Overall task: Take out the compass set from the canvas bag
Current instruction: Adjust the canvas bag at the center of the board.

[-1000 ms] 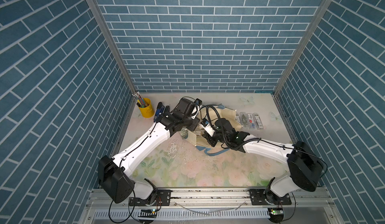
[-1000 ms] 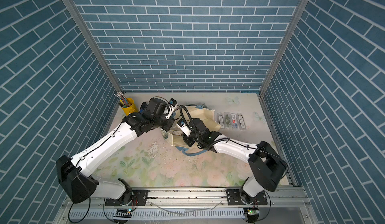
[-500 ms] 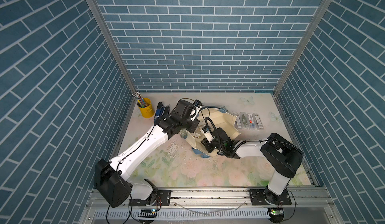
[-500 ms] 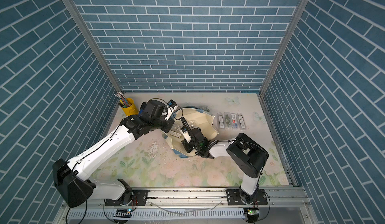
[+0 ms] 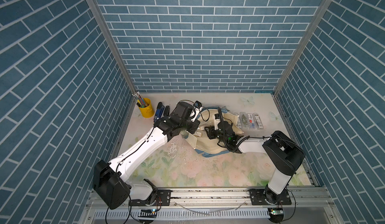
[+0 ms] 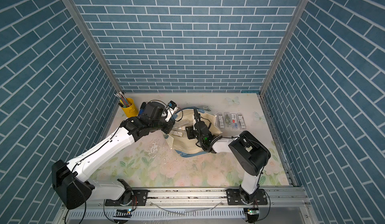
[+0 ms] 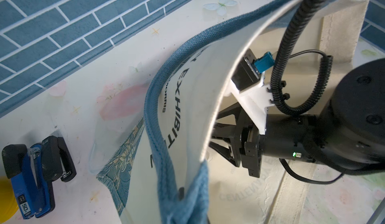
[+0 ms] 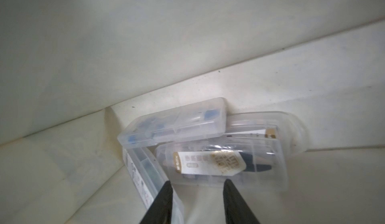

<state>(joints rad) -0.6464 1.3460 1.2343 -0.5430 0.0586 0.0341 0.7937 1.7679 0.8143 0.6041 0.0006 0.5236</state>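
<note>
Lettering on canvas bag (image 7: 198,108) reads "EXHIBIT" (stapler (image 7: 31,177) label: "50").

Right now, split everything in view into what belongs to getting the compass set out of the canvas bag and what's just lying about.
Belongs to the job:
canvas bag
clear cases inside it
right gripper, open, reaching toward them

Just lying about:
yellow pencil cup
blue stapler
row of clear cases outside the bag
</note>
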